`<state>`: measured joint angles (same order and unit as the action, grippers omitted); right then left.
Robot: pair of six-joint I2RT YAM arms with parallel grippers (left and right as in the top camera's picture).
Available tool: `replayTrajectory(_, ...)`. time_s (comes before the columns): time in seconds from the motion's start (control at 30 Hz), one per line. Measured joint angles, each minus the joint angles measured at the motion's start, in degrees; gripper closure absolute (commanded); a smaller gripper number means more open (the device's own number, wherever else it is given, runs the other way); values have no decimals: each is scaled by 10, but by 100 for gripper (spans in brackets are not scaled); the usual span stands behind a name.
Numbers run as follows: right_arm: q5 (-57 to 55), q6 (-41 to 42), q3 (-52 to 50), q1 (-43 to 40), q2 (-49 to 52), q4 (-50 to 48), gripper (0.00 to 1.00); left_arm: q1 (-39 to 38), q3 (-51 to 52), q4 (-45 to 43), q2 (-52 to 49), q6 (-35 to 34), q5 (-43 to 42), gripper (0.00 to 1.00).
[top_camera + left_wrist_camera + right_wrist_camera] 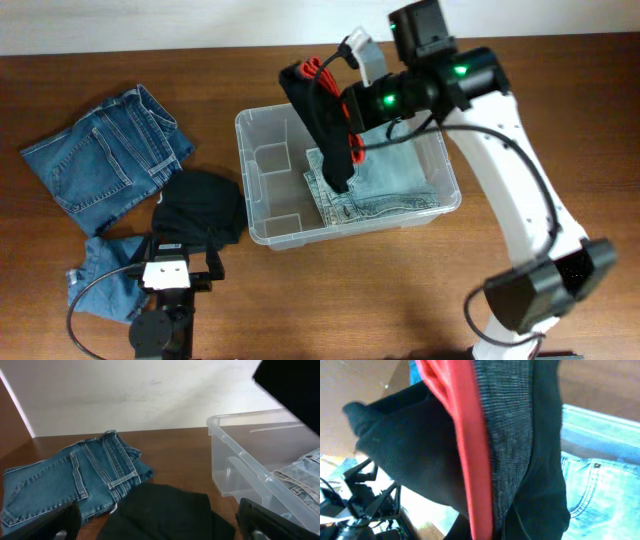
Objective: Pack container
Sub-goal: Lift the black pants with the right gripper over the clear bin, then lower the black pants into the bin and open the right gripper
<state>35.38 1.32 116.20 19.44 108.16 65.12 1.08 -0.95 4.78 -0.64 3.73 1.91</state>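
Overhead view. The container (300,236) stands on the table (560,90) at the centre of the frame, its long sides running left to right. Folded light jeans (395,180) lie in its right half. The right gripper (347,100), reaching in from the upper right, is closed on a black-and-red garment (322,130). This garment hangs over the middle of the container; whether its lower end touches the light jeans or hangs just above them cannot be told. The cloth hides the fingers themselves. In the right wrist view the garment fills most of the frame, with the light jeans at the right edge. The left gripper (183,250), at the lower left, has its jaws spread wide and holds nothing. It hovers over the near edge of a black garment (200,200) that lies just beside the container's left wall. Blue jeans (105,155) lie folded at the upper left, well apart from the container. A smaller denim piece (100,270) lies at the lower left, beside the left arm.
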Motion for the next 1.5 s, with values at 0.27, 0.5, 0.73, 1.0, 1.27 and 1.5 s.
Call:
replayTrajectory(0.27,23,52,0,-4,55,7,96,0,0,0,0,0,0,0)
replayTrajectory(0.5,93,76,0,-7,62,16,96,0,0,0,0,0,0,0)
replayTrajectory(0.73,118,81,0,-18,62,71,96,0,0,0,0,0,0,0)
replayTrajectory(1.0,64,74,0,-36,62,112,96,0,0,0,0,0,0,0)
replayTrajectory(1.27,43,72,0,-36,62,106,96,0,0,0,0,0,0,0)
replayTrajectory(1.5,41,64,-28,-36,62,67,96,0,0,0,0,0,0,0)
